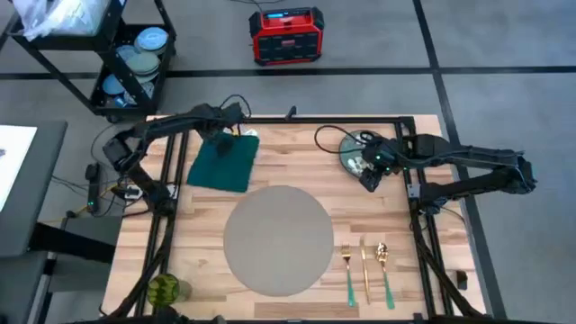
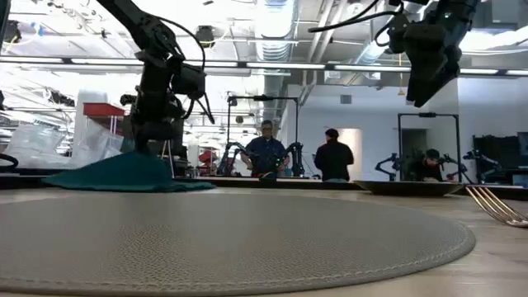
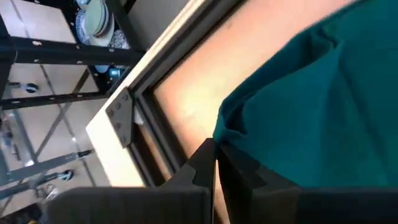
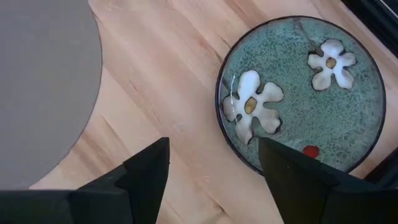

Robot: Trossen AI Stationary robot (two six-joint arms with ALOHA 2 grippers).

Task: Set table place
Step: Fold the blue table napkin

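The round grey placemat (image 1: 279,238) lies flat on the middle of the wooden table (image 1: 270,144). At the far left lies a dark green napkin (image 1: 223,162), spread nearly flat in a rough square but for where the gripper holds it. My left gripper (image 3: 214,158) stands shut at the napkin's far edge. A floral plate (image 4: 298,93) rests flat at the far right. My right gripper (image 4: 214,168) hangs open well above the table (image 2: 429,74), over the plate's rim on the placemat side, touching nothing. My left gripper comes down from above onto the napkin's far edge (image 3: 219,134), where the cloth runs in between the shut fingertips. One layer or several, I cannot tell. The cloth rises to a small peak (image 2: 144,158) under the fingers, and the rest lies slack on the table.
A fork (image 1: 348,270), knife (image 1: 365,270) and spoon (image 1: 384,265) lie side by side to the placemat's near right. A green glass (image 1: 166,288) stands at the near left corner. A wire cart with blue dishes (image 1: 135,54) and a red box (image 1: 286,36) stand beyond the table.
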